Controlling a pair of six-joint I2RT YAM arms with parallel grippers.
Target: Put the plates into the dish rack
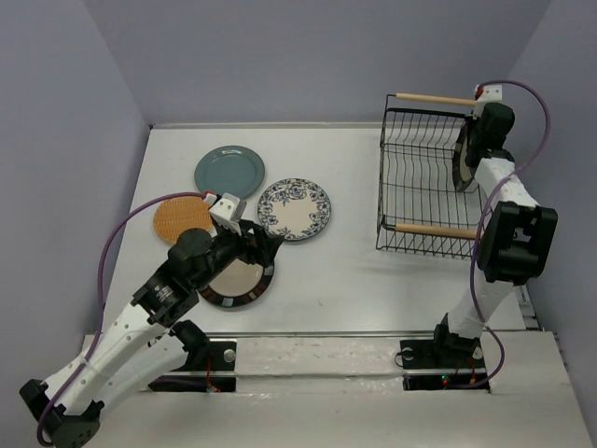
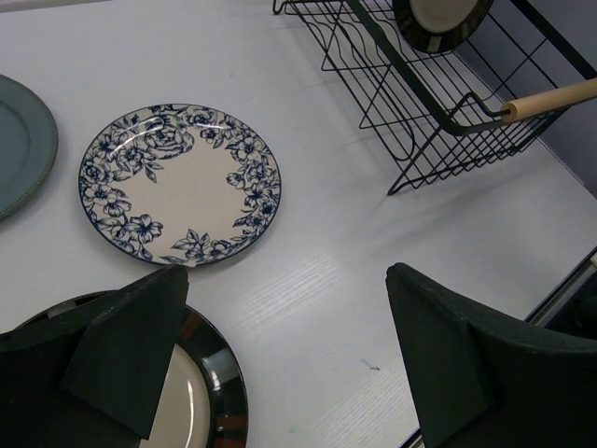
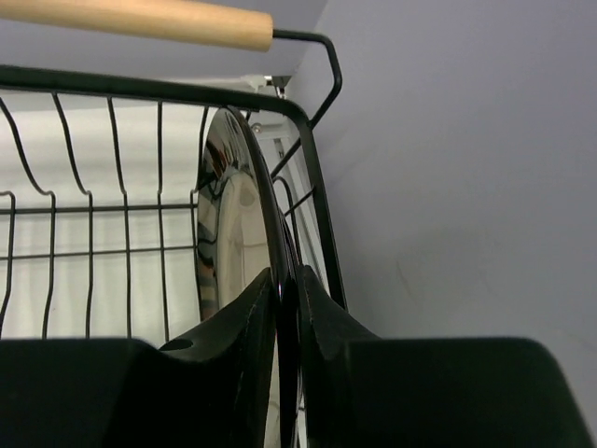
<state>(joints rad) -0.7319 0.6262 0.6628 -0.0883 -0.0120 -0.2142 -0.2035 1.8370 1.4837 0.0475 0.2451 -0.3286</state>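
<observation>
While the right pincer (image 3: 287, 303) is clamped on the rim of a striped plate (image 3: 229, 215) standing on edge at the right end of the dish rack (image 1: 420, 187), the left pincer (image 2: 284, 280), spread apart, hangs over a second striped plate (image 2: 213, 373) on the worktop (image 1: 354, 280). If released before it sits between the wires, the first plate may tip over.

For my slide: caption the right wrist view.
Right gripper holds a dark-rimmed plate upright inside the dish rack.
</observation>
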